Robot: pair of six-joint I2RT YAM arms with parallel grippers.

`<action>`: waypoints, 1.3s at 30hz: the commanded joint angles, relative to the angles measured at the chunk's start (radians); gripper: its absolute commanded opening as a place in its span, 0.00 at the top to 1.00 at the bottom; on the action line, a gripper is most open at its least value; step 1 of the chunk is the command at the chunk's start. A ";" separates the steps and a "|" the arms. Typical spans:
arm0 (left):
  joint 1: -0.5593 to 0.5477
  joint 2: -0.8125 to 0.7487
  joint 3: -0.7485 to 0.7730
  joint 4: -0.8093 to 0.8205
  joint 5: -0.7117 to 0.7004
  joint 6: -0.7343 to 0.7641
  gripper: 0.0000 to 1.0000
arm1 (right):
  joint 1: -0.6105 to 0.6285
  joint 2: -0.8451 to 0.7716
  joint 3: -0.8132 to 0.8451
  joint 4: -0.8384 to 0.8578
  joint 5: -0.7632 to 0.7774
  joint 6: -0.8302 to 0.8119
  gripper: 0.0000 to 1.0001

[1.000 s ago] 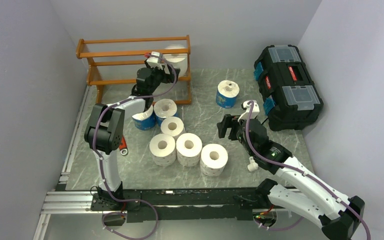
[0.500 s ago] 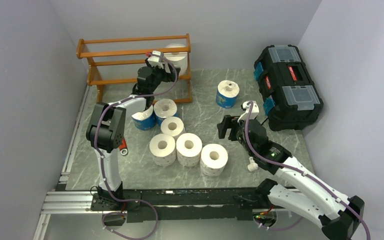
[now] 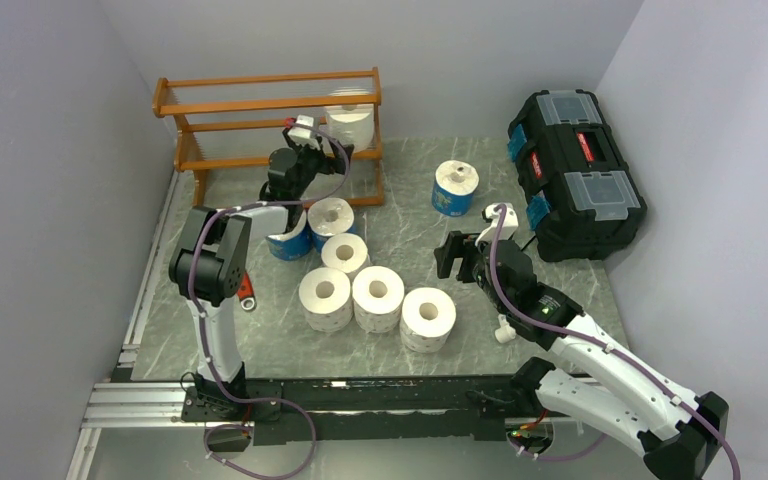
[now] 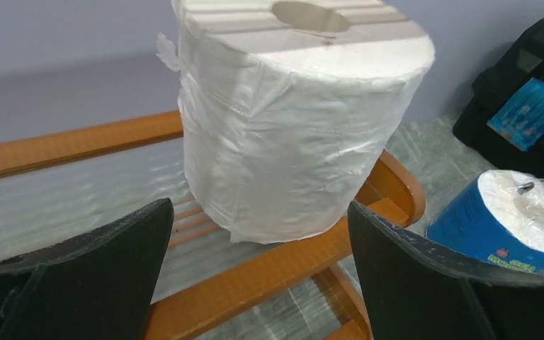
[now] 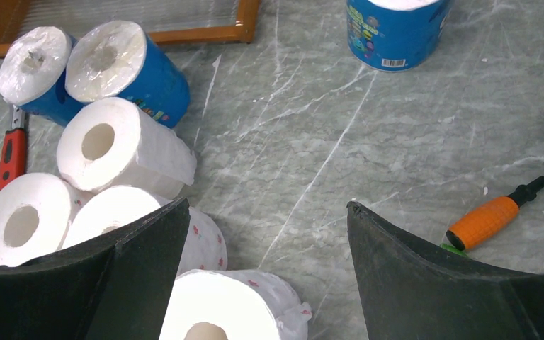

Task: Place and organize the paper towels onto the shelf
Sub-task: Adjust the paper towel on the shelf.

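Observation:
One white paper towel roll [image 3: 350,118] [image 4: 297,120] stands upright at the right end of the orange-brown shelf [image 3: 260,105] [image 4: 269,273], on a slatted tier. My left gripper [image 3: 305,138] [image 4: 258,212] is open just in front of that roll and does not touch it. Several white rolls [image 3: 378,295] [image 5: 120,145] lie clustered on the table with two blue-wrapped rolls [image 3: 287,240] [image 5: 149,74]. A third blue roll [image 3: 455,187] [image 5: 395,32] stands apart. My right gripper [image 3: 457,252] [image 5: 268,209] hangs open and empty over the table beside the cluster.
A black toolbox [image 3: 572,170] [image 4: 531,106] sits at the right of the table. A red-handled tool [image 3: 247,295] [image 5: 12,152] lies left of the rolls. An orange-handled screwdriver [image 5: 492,219] lies right of my right gripper. Walls close in on three sides.
My left gripper has drawn back from the roll on the shelf, leaving it standing there, and its jaws have opened a little wider. The right arm has not moved.

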 commanded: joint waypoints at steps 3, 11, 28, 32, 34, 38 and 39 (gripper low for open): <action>0.006 -0.105 -0.110 0.157 0.006 0.006 0.01 | -0.002 -0.012 0.000 0.057 0.014 -0.012 0.16; 0.006 -0.084 -0.083 0.147 0.068 0.006 0.33 | -0.002 -0.013 -0.003 0.058 0.013 -0.013 0.16; 0.007 0.001 0.007 0.138 0.126 -0.041 0.71 | -0.003 0.004 -0.003 0.063 0.017 -0.017 0.16; 0.006 0.024 0.035 0.101 0.108 -0.034 0.72 | -0.002 0.002 -0.003 0.057 0.020 -0.016 0.16; 0.007 0.031 0.052 0.081 0.101 -0.028 0.71 | -0.002 0.003 -0.003 0.056 0.022 -0.016 0.17; 0.008 0.042 0.069 0.070 0.080 -0.023 0.70 | -0.001 0.007 -0.002 0.055 0.022 -0.016 0.16; 0.007 0.041 0.066 0.073 0.079 -0.024 0.70 | -0.002 0.007 -0.002 0.054 0.022 -0.016 0.16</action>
